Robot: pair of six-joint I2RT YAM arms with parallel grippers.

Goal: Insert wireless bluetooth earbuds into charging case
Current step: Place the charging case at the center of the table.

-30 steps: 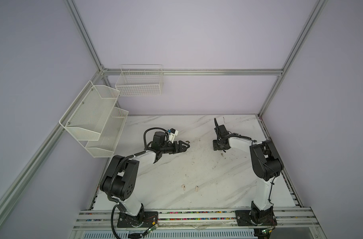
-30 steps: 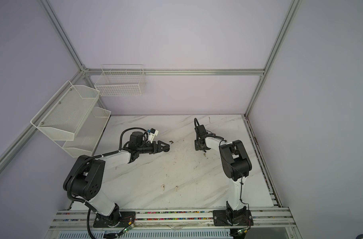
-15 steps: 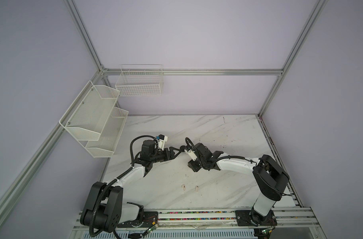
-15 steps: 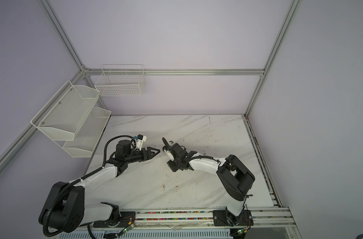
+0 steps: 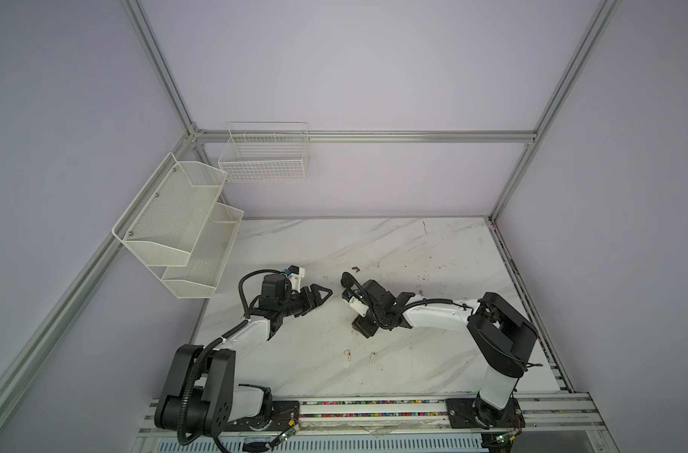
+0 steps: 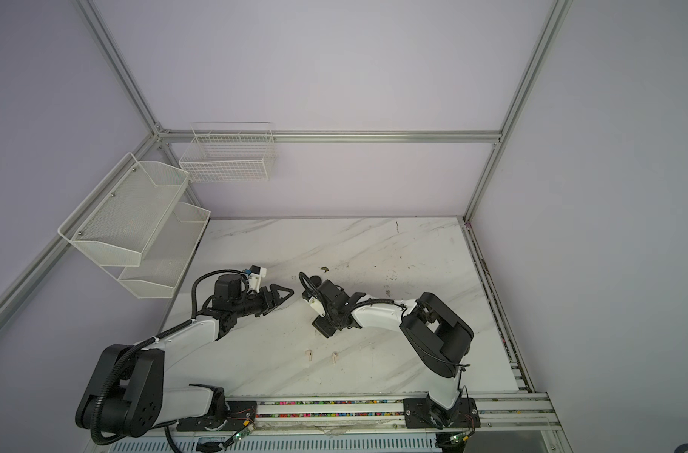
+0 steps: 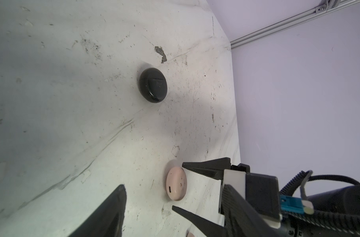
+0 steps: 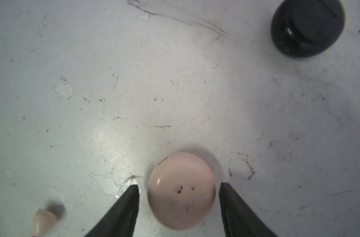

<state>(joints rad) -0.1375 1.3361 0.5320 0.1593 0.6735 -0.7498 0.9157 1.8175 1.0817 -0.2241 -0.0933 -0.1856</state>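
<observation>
White mesh shelves (image 5: pixel 170 231) hang on the left wall, and a wire basket (image 5: pixel 264 168) hangs on the back wall just beside them. Below lies the marble desk (image 5: pixel 413 251), scuffed and spotted.

The left gripper (image 5: pixel 319 293) reaches toward the middle of the desk, pointing at the other arm. Its jaws stand wide apart with nothing between them. Only one of its fingers (image 7: pixel 111 213) shows in the left wrist view.

Nearer the front edge, between the two arms, a pale earbud (image 5: pixel 347 354) and a second pale earbud (image 5: pixel 372 356) lie on the bare desk. They are near each other but apart, and neither is in a case.

The right gripper (image 8: pixel 179 184) points down at the desk and straddles the pink case (image 8: pixel 181 199). One finger stands on each side with a thin gap at both, so it is parted around the case and not gripping it. The pink case lies flat with its lid down. In the right wrist view a pale earbud lies on the desk near one finger.

The black case (image 7: pixel 153 85), also closed, sits apart from the pink one, farther back. A dark scrap (image 5: pixel 355 268) lies just beyond it.
</observation>
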